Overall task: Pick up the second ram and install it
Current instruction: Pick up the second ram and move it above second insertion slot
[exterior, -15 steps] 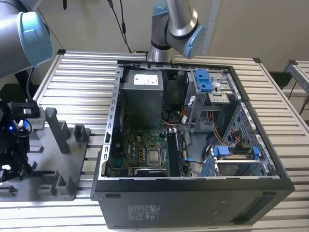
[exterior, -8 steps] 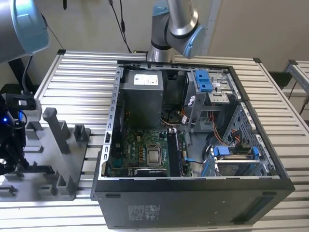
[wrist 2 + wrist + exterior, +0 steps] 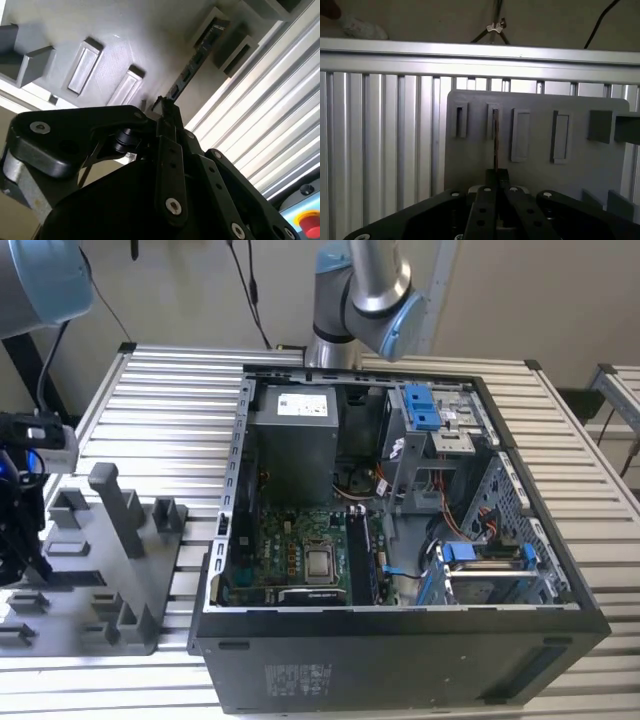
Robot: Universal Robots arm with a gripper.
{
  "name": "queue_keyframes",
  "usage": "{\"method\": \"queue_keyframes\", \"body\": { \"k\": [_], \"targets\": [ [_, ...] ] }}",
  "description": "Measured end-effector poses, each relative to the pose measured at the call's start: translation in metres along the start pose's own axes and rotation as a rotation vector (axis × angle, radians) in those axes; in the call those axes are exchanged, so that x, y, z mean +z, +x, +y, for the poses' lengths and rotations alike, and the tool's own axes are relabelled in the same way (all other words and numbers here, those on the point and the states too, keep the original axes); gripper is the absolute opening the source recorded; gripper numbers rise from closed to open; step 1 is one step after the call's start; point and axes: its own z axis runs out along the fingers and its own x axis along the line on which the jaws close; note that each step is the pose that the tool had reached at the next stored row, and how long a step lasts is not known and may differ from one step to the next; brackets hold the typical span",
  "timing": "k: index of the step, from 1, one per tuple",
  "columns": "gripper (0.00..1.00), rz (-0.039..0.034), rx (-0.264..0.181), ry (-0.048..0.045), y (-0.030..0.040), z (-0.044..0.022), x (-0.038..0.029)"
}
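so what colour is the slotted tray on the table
Plain grey, no pattern. The tray shows best in the exterior view.

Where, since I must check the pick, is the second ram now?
In both wrist views the second ram is pinched edge-on in the gripper, over the slotted grey tray, which lies at the exterior view's left beside the computer case.

text: none legible | white label point(image 3: 305, 403) on power supply point(image 3: 295, 455): unreadable
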Motion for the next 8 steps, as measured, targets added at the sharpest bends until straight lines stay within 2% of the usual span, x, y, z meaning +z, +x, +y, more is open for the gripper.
{"method": "queue_keyframes", "body": {
  "k": [4,8],
  "targets": [
    [0.13,-0.0001,0.0,0.0001,-0.0002,0.0003,-0.0102],
    [0.13,-0.0001,0.0,0.0001,-0.0004,0.0005,-0.0172]
  ]
}}
